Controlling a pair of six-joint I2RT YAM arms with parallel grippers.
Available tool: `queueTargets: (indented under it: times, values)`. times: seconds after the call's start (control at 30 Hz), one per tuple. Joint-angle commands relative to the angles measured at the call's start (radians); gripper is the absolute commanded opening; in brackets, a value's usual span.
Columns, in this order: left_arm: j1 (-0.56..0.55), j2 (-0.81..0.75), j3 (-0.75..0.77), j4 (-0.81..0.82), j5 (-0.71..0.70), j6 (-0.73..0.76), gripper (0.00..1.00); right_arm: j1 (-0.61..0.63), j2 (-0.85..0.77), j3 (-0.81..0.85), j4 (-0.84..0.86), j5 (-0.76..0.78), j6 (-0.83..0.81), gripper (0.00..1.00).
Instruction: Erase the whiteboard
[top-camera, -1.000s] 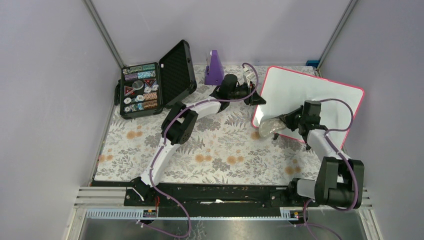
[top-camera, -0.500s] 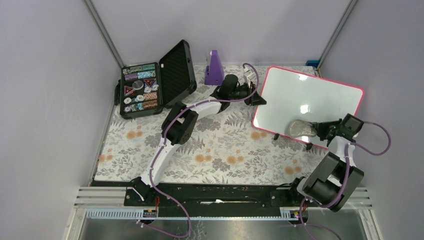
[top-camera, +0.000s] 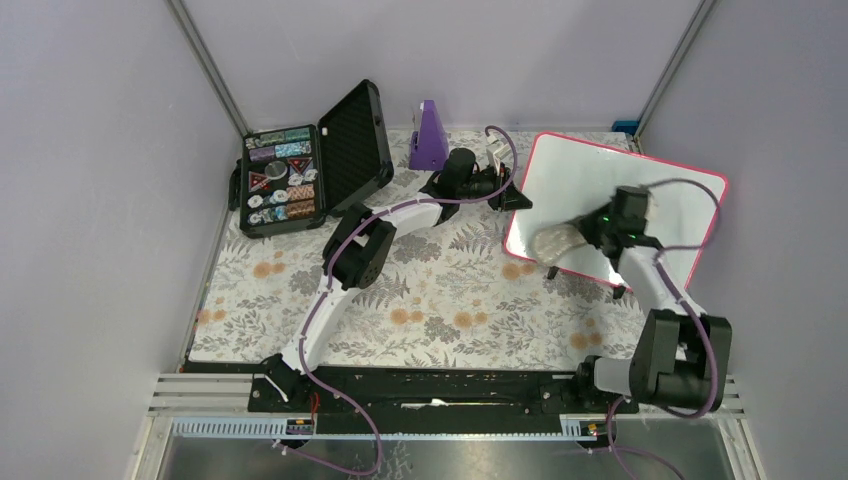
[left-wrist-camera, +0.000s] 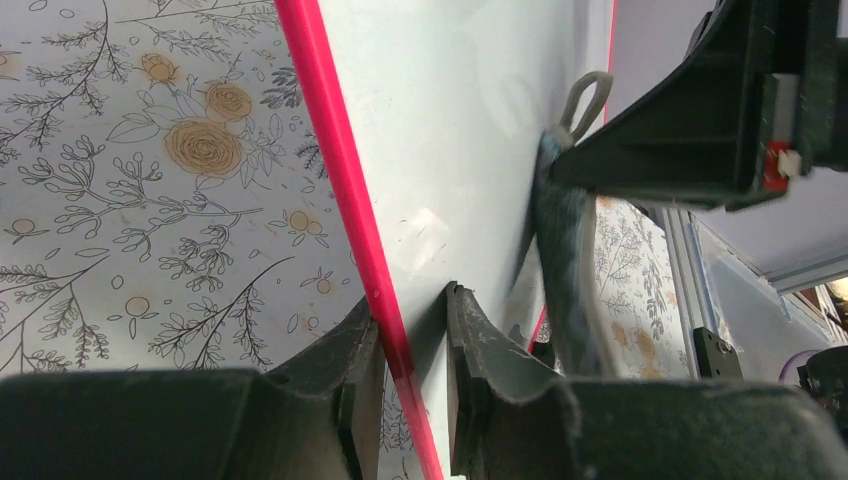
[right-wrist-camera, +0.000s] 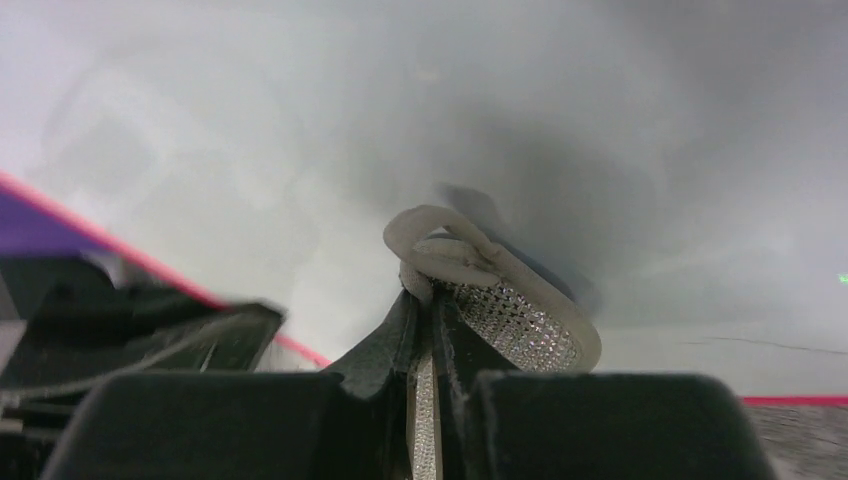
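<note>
Surface: flat table w/ white cloth (top-camera: 440, 310) printed in grey leaves & orange flowers; black rail (top-camera: 430, 385) along near edge carries both arm bases.
Room: plain lilac-grey walls (top-camera: 90, 200) left, right & far; slim metal posts in far corners.
Sponge: small grey oval sponge (top-camera: 556, 241), soft, sparkly mesh face (right-wrist-camera: 510, 320), pale cord loop at one end.
Board: large glossy white rectangular whiteboard (top-camera: 580, 180) w/ thin pink-red frame & rounded corners, on right half of table towards far side; small black feet show under near edge.
Case: open black hard case (top-camera: 350, 140), far left, ribbed lid lining, rows of coloured chips inside.
Pyramid: purple pyramid-shaped obj (top-camera: 429, 137), far centre by back wall.
Right gripper (top-camera: 590, 232): jaws together, pinching sponge at its edge (right-wrist-camera: 428, 310); sponge lies against board's near-left area.
Left gripper (top-camera: 512, 197): jaws clamped on board's left frame edge, one finger each side of pink rim (left-wrist-camera: 410, 315).
</note>
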Motion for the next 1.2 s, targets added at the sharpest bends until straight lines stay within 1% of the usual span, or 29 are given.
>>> queueTargets:
  times: [0.0,0.07,0.17,0.27,0.33,0.4,0.43,0.5,0.73,0.8,0.9,1.03,1.1,1.17]
  values:
    - [-0.024,-0.025,0.011,-0.008,-0.054,0.145,0.00,0.235,0.115,0.143,0.024,0.140,-0.041,0.00]
    - [-0.024,-0.025,0.012,-0.010,-0.054,0.147,0.00,0.282,0.168,0.207,-0.007,0.148,-0.069,0.00]
    - [-0.024,-0.024,0.013,-0.011,-0.054,0.148,0.00,0.287,0.215,0.274,-0.068,0.194,-0.106,0.00]
    - [-0.023,-0.023,0.023,-0.030,-0.056,0.159,0.00,0.280,0.210,0.281,-0.103,0.316,-0.142,0.00]
    - [-0.023,-0.030,0.023,-0.044,-0.062,0.174,0.00,0.247,0.192,0.255,-0.111,0.366,-0.141,0.00]
    - [-0.023,-0.040,0.011,-0.046,-0.069,0.184,0.00,0.147,0.170,0.208,-0.098,0.326,-0.126,0.00]
    - [-0.024,-0.044,0.006,-0.047,-0.071,0.187,0.00,0.072,0.156,0.179,-0.086,0.280,-0.121,0.00]
    - [-0.024,-0.045,0.003,-0.053,-0.073,0.192,0.00,-0.039,0.134,0.130,-0.079,0.214,-0.118,0.00]
    - [-0.023,-0.040,0.011,-0.069,-0.081,0.202,0.00,-0.361,0.013,-0.072,-0.057,0.163,-0.079,0.00]
    - [-0.024,-0.038,0.012,-0.065,-0.078,0.197,0.00,-0.417,-0.018,-0.113,-0.052,0.163,-0.064,0.00]
    - [-0.024,-0.034,0.016,-0.061,-0.073,0.191,0.00,-0.432,-0.059,-0.132,-0.027,0.131,-0.055,0.00]
    - [-0.026,-0.035,0.028,-0.097,-0.087,0.219,0.00,-0.428,-0.079,-0.135,0.036,-0.010,-0.053,0.00]
    - [-0.026,-0.037,0.026,-0.095,-0.091,0.219,0.00,-0.363,-0.056,-0.096,0.038,-0.026,-0.075,0.00]
    - [-0.028,-0.034,0.026,-0.087,-0.085,0.212,0.00,-0.245,-0.015,-0.025,-0.007,0.028,-0.113,0.00]
